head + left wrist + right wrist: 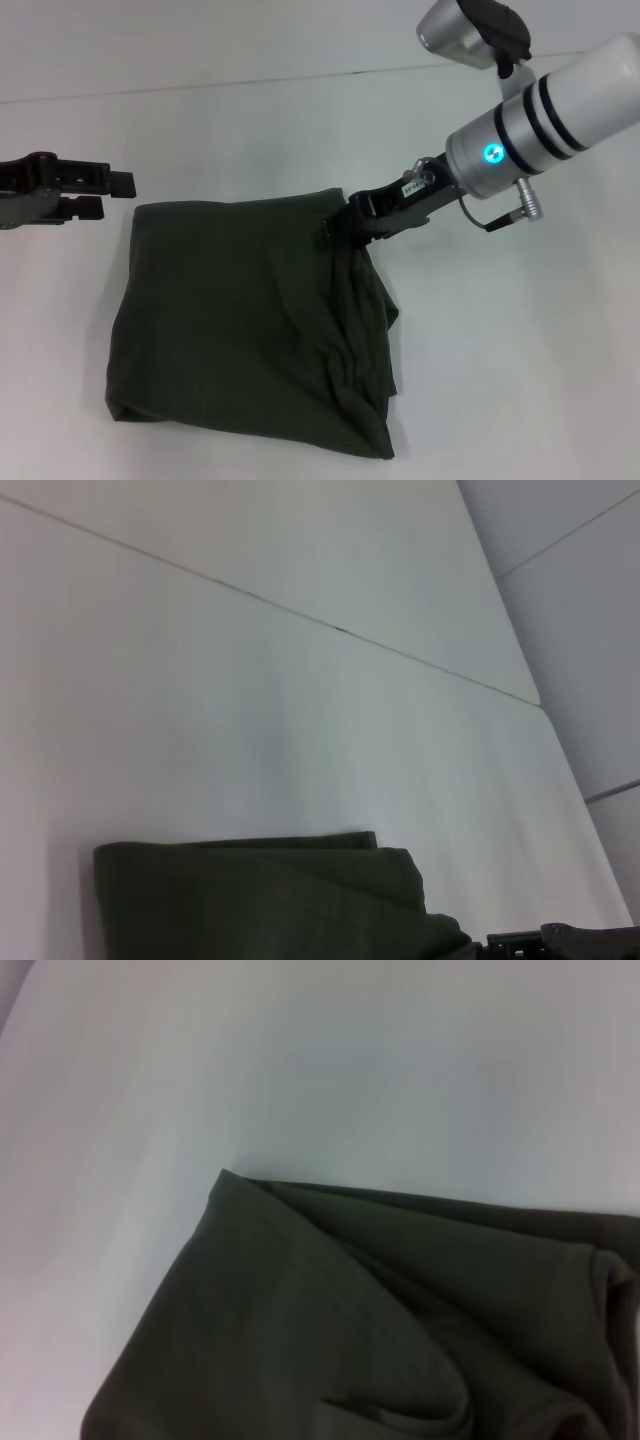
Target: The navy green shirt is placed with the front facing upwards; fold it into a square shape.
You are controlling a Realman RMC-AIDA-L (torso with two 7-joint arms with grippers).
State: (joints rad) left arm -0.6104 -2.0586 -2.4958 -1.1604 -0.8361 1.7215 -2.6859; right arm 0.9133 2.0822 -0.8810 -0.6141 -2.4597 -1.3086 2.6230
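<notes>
The right gripper [345,222] is closed on the far right corner of the navy green shirt [250,320], its dark jaws pinching a bunch of cloth and holding that corner slightly raised, so that folds hang down from the pinch along the shirt's right side; the right arm, silver with black bands and a lit blue ring, slants in from the upper right of the head view. The left gripper [118,195] hovers just beyond the shirt's far left corner, apart from the cloth and holding nothing; its two dark fingers lie level, one above the other, with a narrow gap showing between them, so the jaws stand slightly parted.

The shirt lies in the middle of the white table [500,380], already folded into a rough, roughly square block; its slightly longer side runs from the far edge toward the robot, tilted a little to the right. It is dark olive green, plain on the surface that shows; the left part is fairly flat, the right part rumpled in long creases; layered edges show at the far edge in the wrist views.
</notes>
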